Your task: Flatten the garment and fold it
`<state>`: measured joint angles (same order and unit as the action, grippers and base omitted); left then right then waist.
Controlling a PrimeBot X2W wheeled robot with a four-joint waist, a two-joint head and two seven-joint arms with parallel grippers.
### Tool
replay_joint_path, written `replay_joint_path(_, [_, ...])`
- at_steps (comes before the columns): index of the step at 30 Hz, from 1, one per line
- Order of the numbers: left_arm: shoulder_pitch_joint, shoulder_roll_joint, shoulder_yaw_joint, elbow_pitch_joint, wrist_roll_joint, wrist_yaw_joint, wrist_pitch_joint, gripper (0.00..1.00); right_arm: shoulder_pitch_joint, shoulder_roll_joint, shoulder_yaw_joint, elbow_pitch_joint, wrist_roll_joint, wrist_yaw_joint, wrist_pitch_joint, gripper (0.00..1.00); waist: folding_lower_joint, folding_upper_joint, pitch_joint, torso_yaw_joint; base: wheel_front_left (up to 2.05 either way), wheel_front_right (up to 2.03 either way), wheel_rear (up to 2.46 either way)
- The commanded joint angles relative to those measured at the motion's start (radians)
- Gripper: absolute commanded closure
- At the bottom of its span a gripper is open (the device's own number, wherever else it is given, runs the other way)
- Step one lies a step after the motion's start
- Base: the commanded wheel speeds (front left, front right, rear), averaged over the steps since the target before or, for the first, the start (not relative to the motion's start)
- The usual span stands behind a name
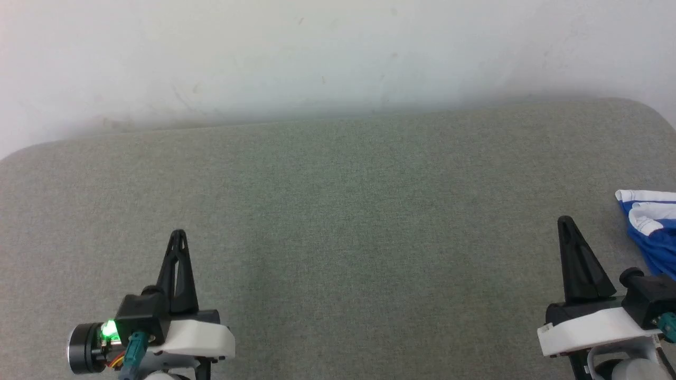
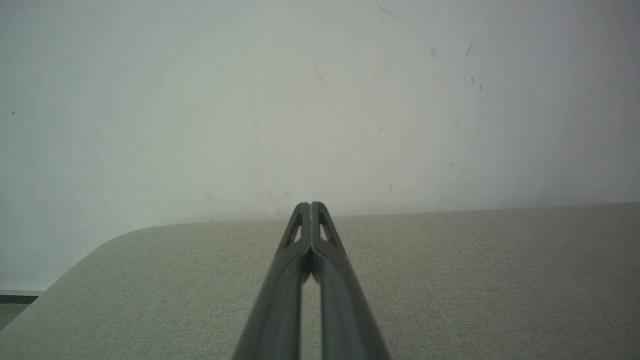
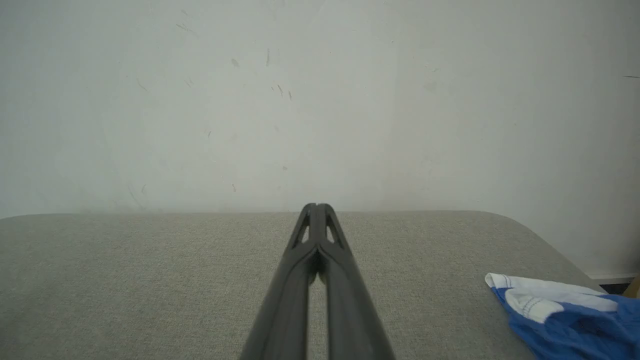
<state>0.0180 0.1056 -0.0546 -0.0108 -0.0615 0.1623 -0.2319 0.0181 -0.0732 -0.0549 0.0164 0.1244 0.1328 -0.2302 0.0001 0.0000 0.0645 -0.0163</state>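
Observation:
The garment, bright blue shorts with a white hem band, lies crumpled at the far right edge of the grey surface, cut off by the head view's border. The right wrist view shows the garment at the lower right, apart from the fingers. My right gripper stands just left of it, shut, with nothing between its fingers. My left gripper hovers at the lower left, far from the shorts, also shut and holding nothing; its tips press together.
A grey fabric-covered surface with rounded far corners spans the scene. A pale scuffed wall rises directly behind its back edge. A strip of floor shows past the left corner.

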Motion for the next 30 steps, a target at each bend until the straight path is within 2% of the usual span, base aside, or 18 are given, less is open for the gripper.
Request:
replay_joint_path(1, [-0.002, -0.002, 0.004, 0.001, 0.007, -0.007, 0.006, 1.00, -0.002, 0.002, 0.004, -0.002, -0.008, 0.000, 0.004, 1.00, 0.0000, 0.0000, -0.001, 0.000, 0.00, 0.00, 0.00])
replay_joint_path(30, [-0.006, -0.015, 0.017, 0.004, 0.020, -0.046, 0.063, 1.00, -0.006, 0.008, 0.017, -0.006, -0.037, -0.001, 0.061, 1.00, 0.0000, 0.0000, -0.017, 0.004, 0.00, 0.00, 0.00])
